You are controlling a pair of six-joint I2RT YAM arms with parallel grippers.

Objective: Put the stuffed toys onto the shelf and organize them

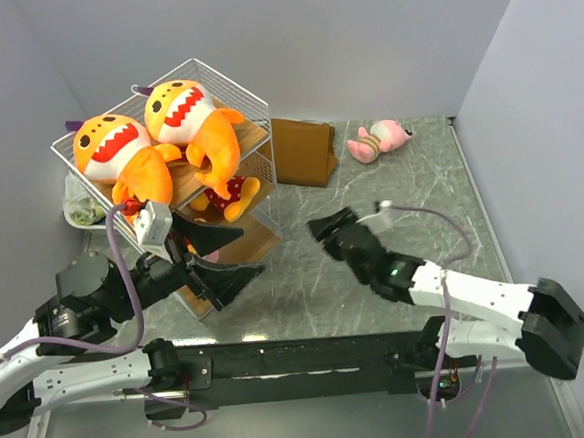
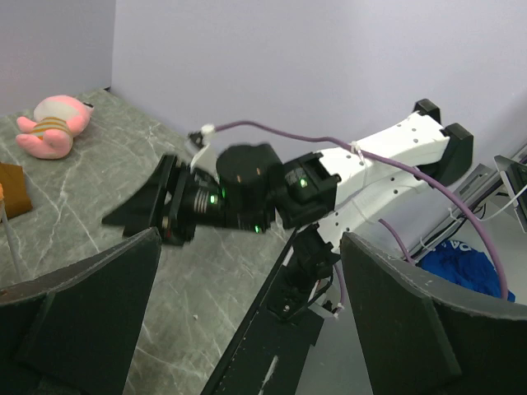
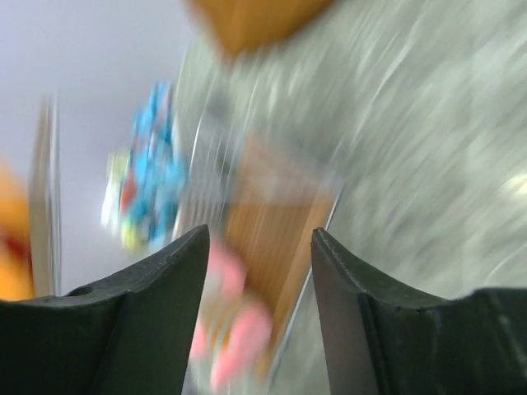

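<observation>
The shelf (image 1: 255,116), a white wire rack with wooden boards, stands at the back left. Two big orange sharks (image 1: 112,146) (image 1: 189,111) sit on its top tier, and a small orange-headed toy in red dotted clothes (image 1: 225,192) is on the middle board. One pink toy (image 1: 379,140) (image 2: 53,123) lies on the table at the back right. The blurred right wrist view shows another pink toy (image 3: 235,329) on a wooden board (image 3: 276,230) just beyond my right gripper (image 3: 259,234) (image 1: 325,227), which is open. My left gripper (image 1: 244,252) (image 2: 247,247) hangs wide open and empty by the lowest tier.
A brown folded bag (image 1: 302,150) stands right of the shelf. A colourful packet (image 1: 81,209) lies against the left wall behind the shelf. Grey walls close in the table on three sides. The right arm (image 2: 329,181) reaches across in front of my left gripper.
</observation>
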